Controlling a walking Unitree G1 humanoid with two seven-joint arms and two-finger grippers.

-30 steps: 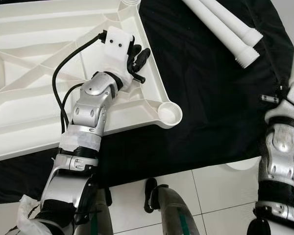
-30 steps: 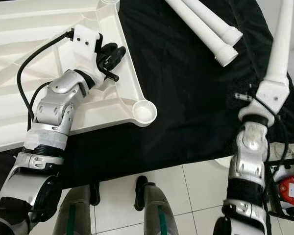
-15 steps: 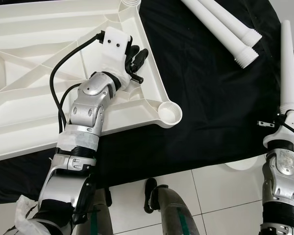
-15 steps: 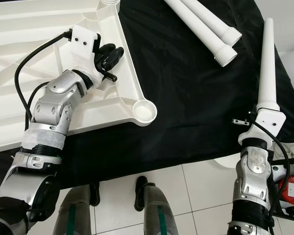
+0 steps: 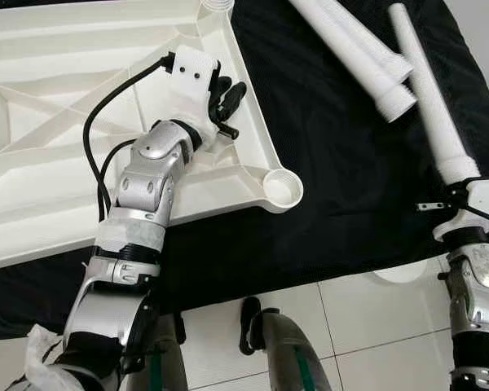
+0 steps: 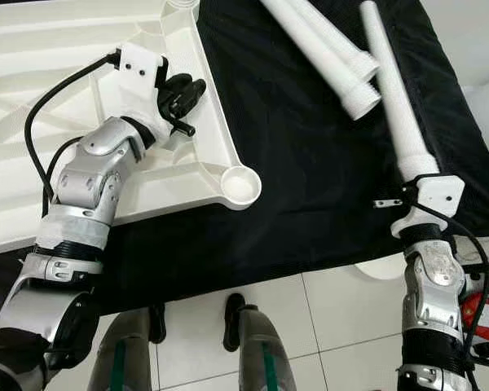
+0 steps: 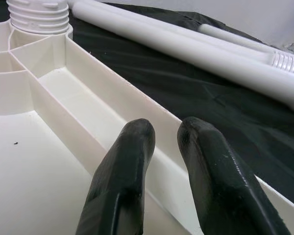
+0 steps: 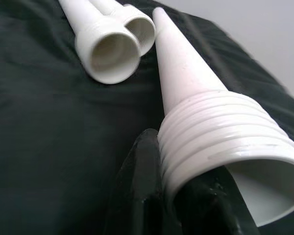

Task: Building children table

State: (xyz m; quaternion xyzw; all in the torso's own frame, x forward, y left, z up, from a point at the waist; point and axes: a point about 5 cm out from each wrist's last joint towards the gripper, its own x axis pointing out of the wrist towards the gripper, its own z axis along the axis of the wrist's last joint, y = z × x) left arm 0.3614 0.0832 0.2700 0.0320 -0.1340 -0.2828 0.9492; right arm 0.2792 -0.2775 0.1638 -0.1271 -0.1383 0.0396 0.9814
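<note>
The right end effector is clamped on the threaded end of a white leg, which slants up and away over the black cloth. Its tip lies just beside two more legs on the cloth. The left end effector, fingers slightly apart and holding nothing, hovers at the rim of the upturned tabletop. A round socket sits at the tabletop's near corner.
</note>
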